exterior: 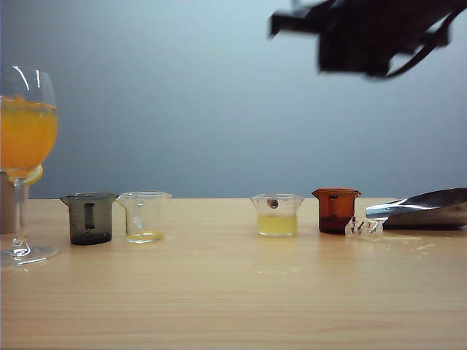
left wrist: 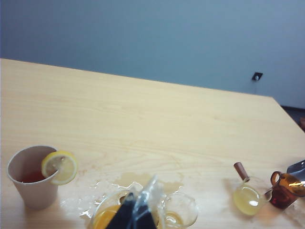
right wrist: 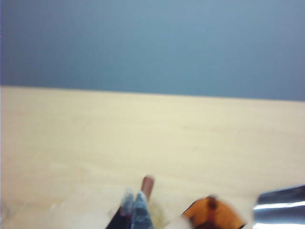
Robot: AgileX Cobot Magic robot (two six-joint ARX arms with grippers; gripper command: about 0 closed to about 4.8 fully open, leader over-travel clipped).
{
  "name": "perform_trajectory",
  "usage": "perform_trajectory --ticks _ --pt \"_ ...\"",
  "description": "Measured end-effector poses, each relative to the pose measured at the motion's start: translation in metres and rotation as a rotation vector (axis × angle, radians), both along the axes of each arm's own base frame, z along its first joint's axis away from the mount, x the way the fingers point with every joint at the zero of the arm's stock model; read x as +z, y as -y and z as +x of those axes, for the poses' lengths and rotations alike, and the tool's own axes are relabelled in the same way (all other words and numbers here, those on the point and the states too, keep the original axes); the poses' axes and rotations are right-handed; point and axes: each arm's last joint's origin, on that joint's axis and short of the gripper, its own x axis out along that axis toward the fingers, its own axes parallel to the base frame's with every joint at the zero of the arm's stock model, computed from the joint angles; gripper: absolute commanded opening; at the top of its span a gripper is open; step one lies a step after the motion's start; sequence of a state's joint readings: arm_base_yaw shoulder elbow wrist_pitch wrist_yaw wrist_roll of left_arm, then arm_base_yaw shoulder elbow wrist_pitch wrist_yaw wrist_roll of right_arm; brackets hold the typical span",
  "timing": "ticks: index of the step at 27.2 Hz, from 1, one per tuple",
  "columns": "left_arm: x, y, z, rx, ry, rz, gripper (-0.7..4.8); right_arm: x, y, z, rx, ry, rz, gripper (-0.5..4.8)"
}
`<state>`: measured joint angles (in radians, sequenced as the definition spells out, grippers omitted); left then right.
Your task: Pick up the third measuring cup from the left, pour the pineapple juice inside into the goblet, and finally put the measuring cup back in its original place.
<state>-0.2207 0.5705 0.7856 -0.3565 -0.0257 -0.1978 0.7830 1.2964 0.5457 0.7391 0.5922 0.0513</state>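
The third measuring cup (exterior: 276,214), small, clear and flared, stands on the table with pale yellow pineapple juice (exterior: 276,224) in its bottom. In the left wrist view this cup (left wrist: 249,198) has a brown stub handle. The goblet (exterior: 25,146), filled with orange drink, stands at the far left. My left gripper (left wrist: 142,202) hangs shut and empty above the goblet's bowl (left wrist: 107,217). My right arm (exterior: 365,36) is a dark blur high at the upper right. The right gripper (right wrist: 134,198) is shut and empty, high above the table.
A smoky grey cup (exterior: 89,217) and a clear cup (exterior: 144,216) stand left of the third cup, an amber cup (exterior: 336,210) right of it. A shiny metal object (exterior: 427,208) lies at the far right. A paper cup with a lemon slice (left wrist: 35,176) and spilled liquid (left wrist: 95,191) sit near the goblet.
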Motion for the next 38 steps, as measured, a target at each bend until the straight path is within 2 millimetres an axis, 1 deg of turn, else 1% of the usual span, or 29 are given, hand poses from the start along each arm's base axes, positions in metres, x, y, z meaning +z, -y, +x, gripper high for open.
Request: perform_trajectory --ticks 3,4,5,7,8,10,12,14,15,16,17,19,21,22,24,31,35,38 --pt "-0.001 0.001 0.001 -0.002 -0.005 0.002 -0.06 -0.019 -0.012 0.003 0.002 -0.046 -0.017 -0.02" --pt "-0.001 0.001 0.001 -0.002 -0.006 0.003 -0.06 -0.024 -0.014 0.004 -0.001 -0.057 -0.009 -0.01" --pt "-0.001 0.001 0.001 -0.003 -0.005 0.003 -0.06 -0.035 -0.019 0.007 -0.009 -0.083 0.023 -0.01" --pt "-0.001 0.001 0.001 -0.002 -0.005 0.004 -0.06 -0.045 -0.022 0.010 -0.019 -0.107 0.046 0.02" --pt "-0.001 0.001 0.001 -0.003 -0.005 0.003 -0.06 -0.053 -0.024 0.012 -0.046 -0.116 0.051 0.26" --pt "-0.001 0.001 0.001 -0.004 -0.005 0.003 -0.06 -0.060 -0.025 0.014 -0.060 -0.126 0.042 1.49" --pt "-0.001 0.001 0.001 -0.004 -0.006 0.003 -0.06 -0.068 -0.028 0.017 -0.062 -0.145 0.033 2.52" --pt "-0.001 0.001 0.001 -0.006 -0.005 0.003 -0.06 -0.079 -0.030 0.019 -0.066 -0.174 0.031 3.25" --pt "-0.001 0.001 0.001 -0.006 -0.006 0.003 -0.06 -0.083 -0.031 0.020 -0.069 -0.187 0.033 3.87" --pt "-0.001 0.001 0.001 -0.007 -0.005 0.003 -0.06 -0.088 -0.032 0.021 -0.072 -0.202 0.035 4.25" --pt "-0.001 0.001 0.001 -0.007 -0.006 0.003 -0.06 -0.093 -0.034 0.023 -0.075 -0.215 0.038 4.47" --pt "-0.001 0.001 0.001 -0.006 -0.005 0.003 -0.06 -0.101 -0.039 0.026 -0.080 -0.237 0.048 4.65" --pt "-0.001 0.001 0.001 -0.008 -0.006 0.003 -0.06 -0.107 -0.042 0.029 -0.083 -0.249 0.048 4.65" --pt "-0.001 0.001 0.001 -0.010 -0.005 0.003 -0.06 -0.109 -0.047 0.034 -0.080 -0.252 0.047 4.64" --pt "-0.001 0.001 0.001 -0.011 -0.005 0.002 -0.06 -0.111 -0.053 0.040 -0.062 -0.256 0.055 4.64" --pt "-0.001 0.001 0.001 -0.011 -0.005 0.002 -0.06 -0.115 -0.063 0.051 -0.066 -0.255 0.056 4.63" --pt "-0.001 0.001 0.001 -0.011 -0.005 0.002 -0.06 -0.120 -0.064 0.059 -0.086 -0.275 0.034 4.63" --pt "-0.001 0.001 0.001 -0.014 -0.005 0.002 -0.06 -0.123 -0.062 0.063 -0.101 -0.285 0.025 4.63"
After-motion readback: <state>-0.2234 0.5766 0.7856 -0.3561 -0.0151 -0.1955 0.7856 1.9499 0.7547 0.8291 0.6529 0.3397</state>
